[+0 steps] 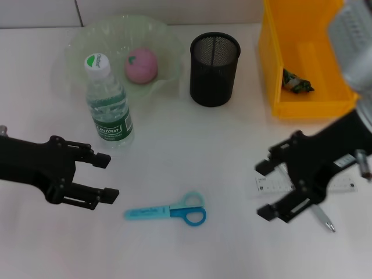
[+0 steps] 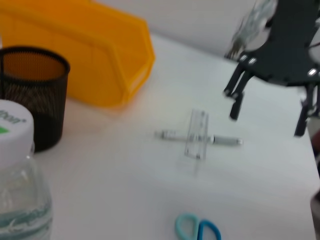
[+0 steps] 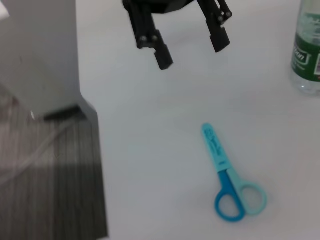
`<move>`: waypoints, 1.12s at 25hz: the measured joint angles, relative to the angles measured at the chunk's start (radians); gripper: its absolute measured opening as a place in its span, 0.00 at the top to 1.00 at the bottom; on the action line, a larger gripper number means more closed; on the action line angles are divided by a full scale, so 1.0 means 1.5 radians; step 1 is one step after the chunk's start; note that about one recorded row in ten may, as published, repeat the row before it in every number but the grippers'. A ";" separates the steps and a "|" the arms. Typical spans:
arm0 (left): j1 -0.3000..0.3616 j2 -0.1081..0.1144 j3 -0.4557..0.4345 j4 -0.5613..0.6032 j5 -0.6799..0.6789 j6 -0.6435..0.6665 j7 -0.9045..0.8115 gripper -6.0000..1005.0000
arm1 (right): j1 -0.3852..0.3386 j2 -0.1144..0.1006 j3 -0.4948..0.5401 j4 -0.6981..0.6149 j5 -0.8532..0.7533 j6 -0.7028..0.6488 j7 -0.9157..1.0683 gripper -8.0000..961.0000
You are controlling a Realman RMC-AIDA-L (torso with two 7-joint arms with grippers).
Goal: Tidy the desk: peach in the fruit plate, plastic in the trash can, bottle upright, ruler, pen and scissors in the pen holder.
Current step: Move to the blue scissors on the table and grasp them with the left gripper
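Scissors: the blue scissors [image 1: 167, 213] lie flat on the white desk [image 1: 192, 151], nearest to us, between the two arms. They look light and stiff; the thin closed blades are the best place to pinch.
Left gripper: the left gripper [image 1: 108, 176] hangs just left of the scissors, fingers wide apart, with nothing in them.
Right gripper: the right gripper [image 1: 266, 189] is low on the right with its fingers spread wide and empty, right over the ruler and pen.
Ruler and pen: the clear ruler [image 2: 197, 133] lies across the silver pen [image 2: 198, 138] like a cross. Both are thin, flat and slippery (hard to lift off a smooth desk), so grab across the narrow middle.
Bottle: the water bottle [image 1: 107, 104] already stands up, far left.
Peach: the pink peach [image 1: 141, 65] sits in the green fruit plate [image 1: 75, 52] behind it.
Pen holder: the black mesh pen holder [image 1: 214, 68] waits at the far middle.
Trash can: the yellow trash can [image 1: 273, 64], far right, has a bit of plastic [image 1: 297, 82] inside.
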State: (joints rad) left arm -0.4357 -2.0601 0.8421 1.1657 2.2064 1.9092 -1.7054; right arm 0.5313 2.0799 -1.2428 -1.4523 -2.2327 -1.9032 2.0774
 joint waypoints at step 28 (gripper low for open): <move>-0.171 -0.013 0.488 0.164 0.211 -0.104 -0.496 0.24 | -0.184 -0.047 0.476 0.386 0.060 -0.128 -0.407 0.13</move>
State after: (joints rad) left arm -0.6917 -2.0798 1.5746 1.4116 2.5224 1.7530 -2.4494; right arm 0.2556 2.0094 -0.5281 -0.8737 -2.1433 -2.0951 1.4672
